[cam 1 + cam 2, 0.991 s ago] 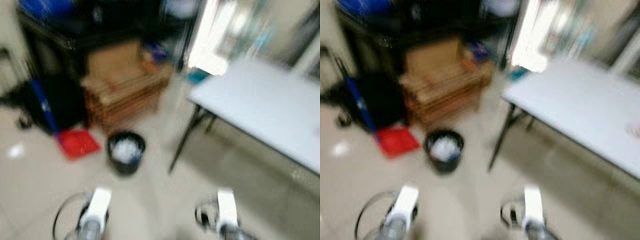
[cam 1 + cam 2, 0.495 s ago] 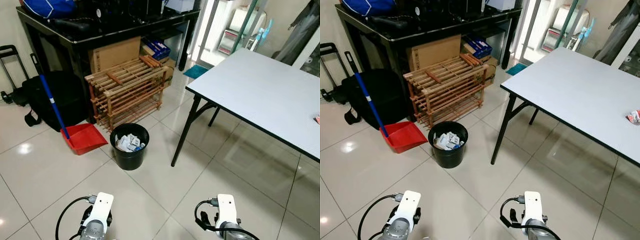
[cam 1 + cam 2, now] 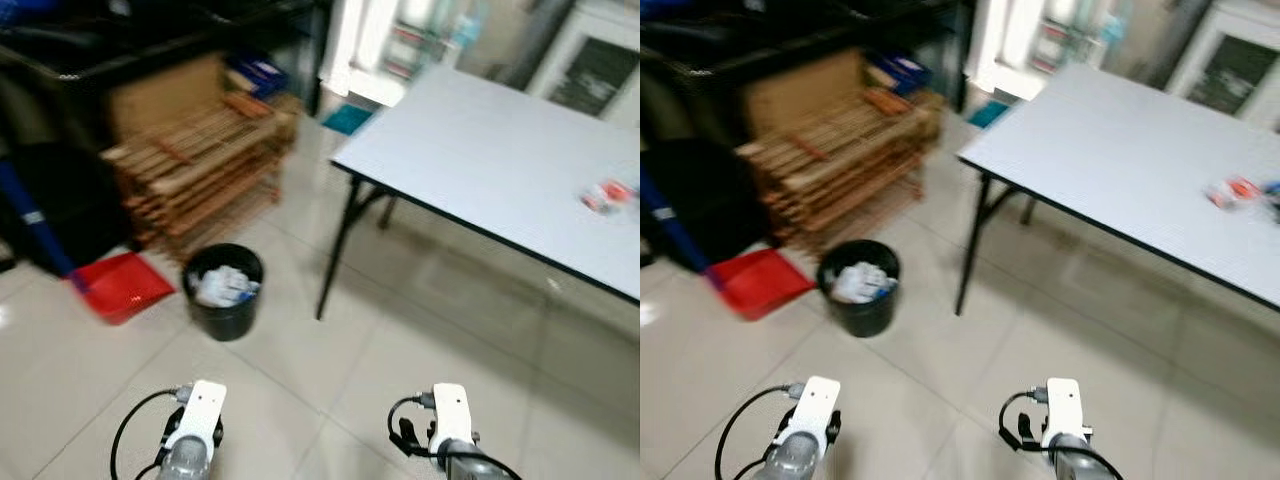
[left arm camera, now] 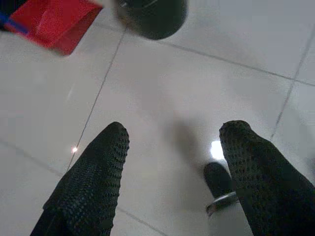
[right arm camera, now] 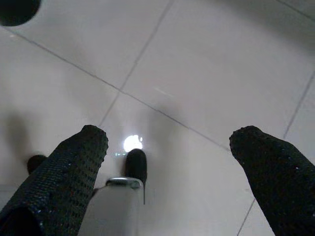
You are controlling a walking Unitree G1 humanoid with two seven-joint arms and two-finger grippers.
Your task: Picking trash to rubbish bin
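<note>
Both pincers hang low over the tiled floor, empty. The left pincer (image 4: 170, 147) has its two black fingers spread wide with nothing but floor between them, and the right pincer (image 5: 167, 147) is spread just as wide over bare tile.

Taking the rubbish bin (image 3: 223, 292) as the landmark: it stands on the floor ahead of the robot, on its left side, so it is closer to the left arm than to the right. It already holds some crumpled white litter. A red dustpan (image 3: 115, 288) lies just beside the bin on its far-left side, and a wooden rack (image 3: 195, 170) stands behind it.

The trash (image 3: 606, 194), a small red-and-white wrapper-like scrap too blurred to make out further, lies on the grey counter (image 3: 480, 170), well apart from the bin, far to the bin's right and farther from the robot. It sits near the middle of the counter's length, somewhat back from the near edge.

From the pincers, then, the trash lies forward and sharply to the right, and higher than they hang now. The right arm is clearly the nearer one, so the coming move likely calls for stepping toward the counter's middle and raising the right pincer. Its long axis cannot be judged.
</note>
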